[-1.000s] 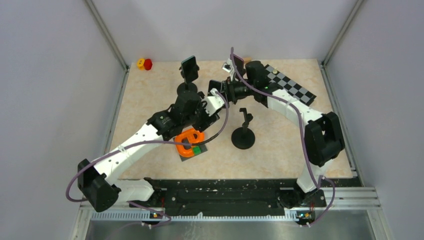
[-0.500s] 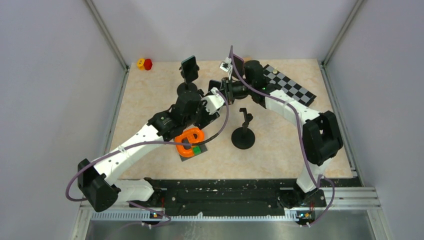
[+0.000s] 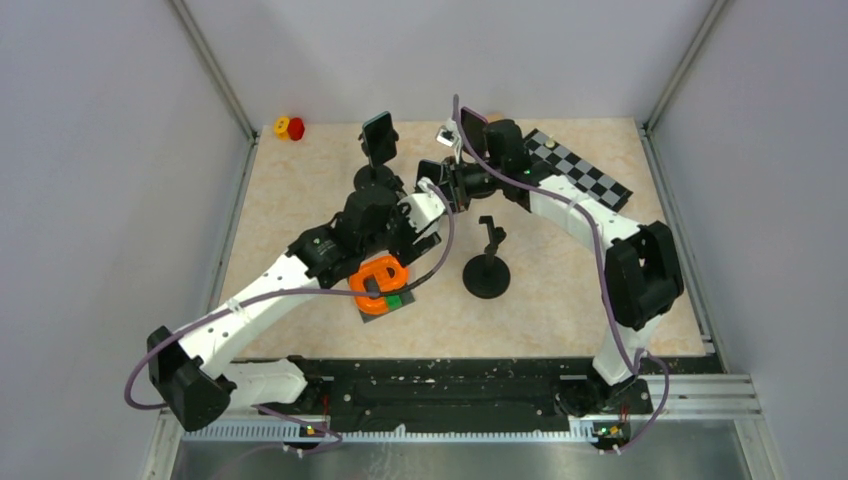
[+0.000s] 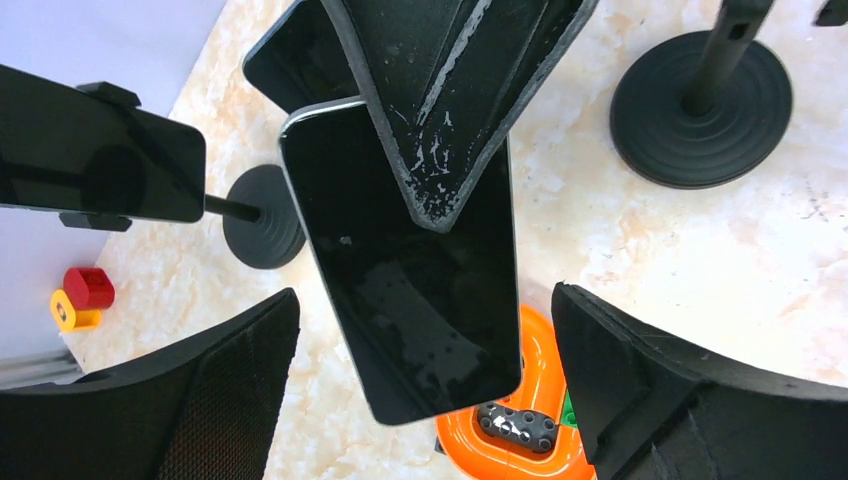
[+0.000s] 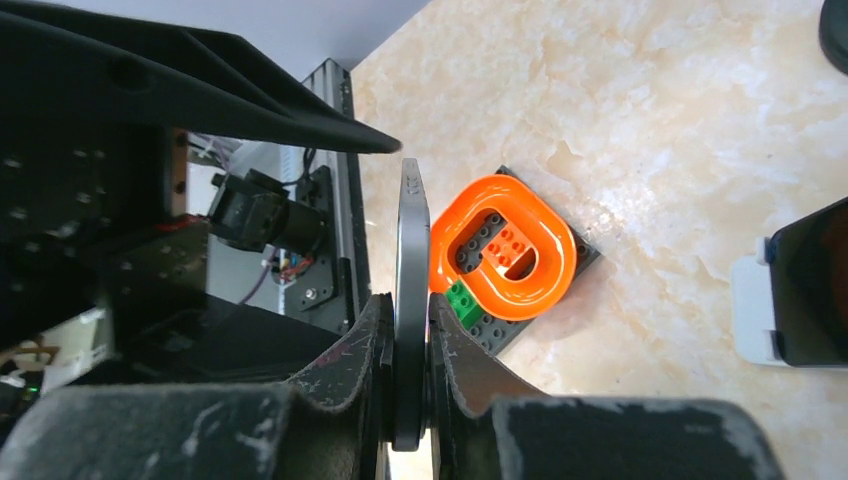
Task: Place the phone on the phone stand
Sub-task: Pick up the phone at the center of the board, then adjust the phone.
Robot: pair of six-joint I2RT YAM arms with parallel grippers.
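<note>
Glossy black slab phone (image 4: 400, 300) is pinched edge-on in the right gripper (image 5: 408, 330), the left gripper (image 4: 425, 340) spread wide around it, apparently a handover toward the round-based black stand (image 3: 487, 270).

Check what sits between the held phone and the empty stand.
Nothing: the left wrist view shows only bare tabletop between the phone, clamped in the right pincer, and the empty stand.

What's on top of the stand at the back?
A black phone, gripped by the clamp of the stand. It covers most of the clamp; only small tabs show.
</note>
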